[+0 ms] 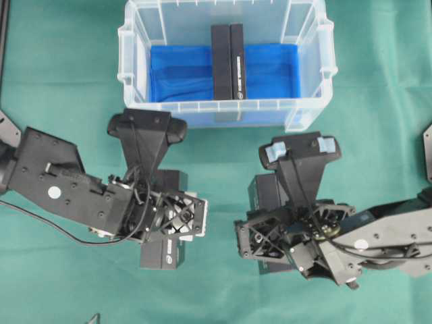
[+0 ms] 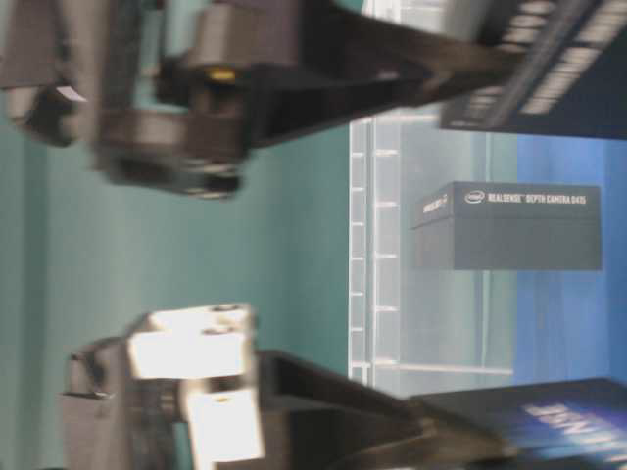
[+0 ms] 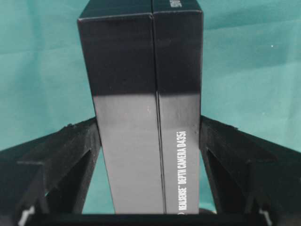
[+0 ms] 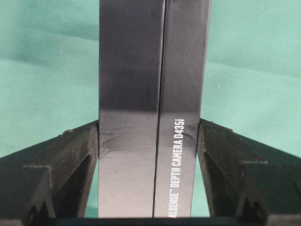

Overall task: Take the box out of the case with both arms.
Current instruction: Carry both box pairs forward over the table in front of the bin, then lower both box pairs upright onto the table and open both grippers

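Note:
The clear case (image 1: 135,101) with its blue liner stands at the back of the table, and one black box (image 1: 228,61) stands on edge inside it. My left gripper (image 3: 149,127) hangs over the green cloth in front of the case. Its fingers (image 3: 80,146) press both sides of a second black box (image 3: 141,94), printed "DEPTH CAMERA D435i". To the right, my right gripper (image 4: 149,127) is shut the same way on another black box (image 4: 150,70). In the overhead view the left gripper (image 1: 169,216) and right gripper (image 1: 283,233) point downward, apart from each other.
Green cloth (image 1: 61,88) covers the table all round the case. The case's clear wall (image 2: 377,245) and the box inside (image 2: 509,225) show in the table-level view. Black fixtures sit at the table's left edge (image 1: 5,128) and right edge (image 1: 426,145).

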